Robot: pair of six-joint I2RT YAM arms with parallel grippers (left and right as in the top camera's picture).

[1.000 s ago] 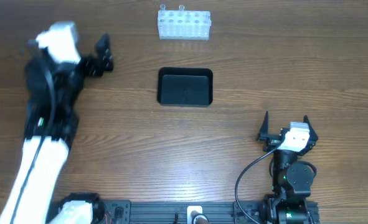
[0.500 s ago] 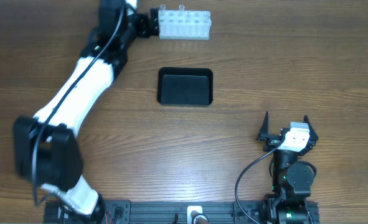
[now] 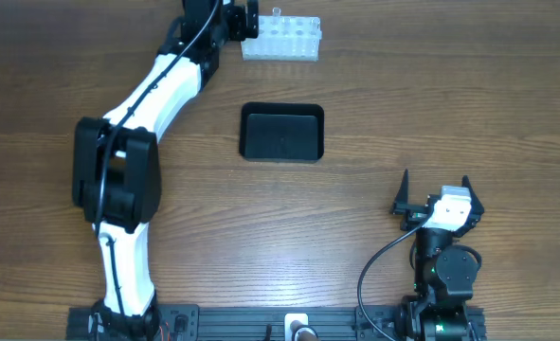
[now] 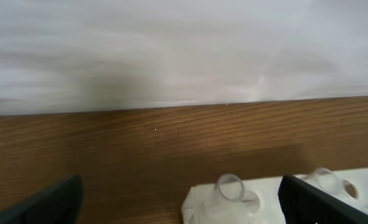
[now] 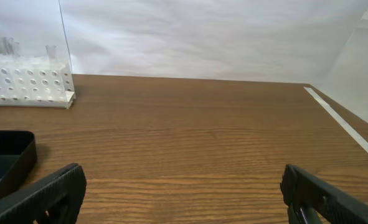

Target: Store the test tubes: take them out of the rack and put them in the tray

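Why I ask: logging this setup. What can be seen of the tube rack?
The rack is a white plastic block with rows of round holes, upright on the wooden table beyond the black tray. Three clear tubes stand in it. The open left gripper hangs at its left end, contact unclear.

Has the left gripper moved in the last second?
Yes. In the top view the left gripper went up and right, from left of the black plastic tray to the left end of the white test tube rack.
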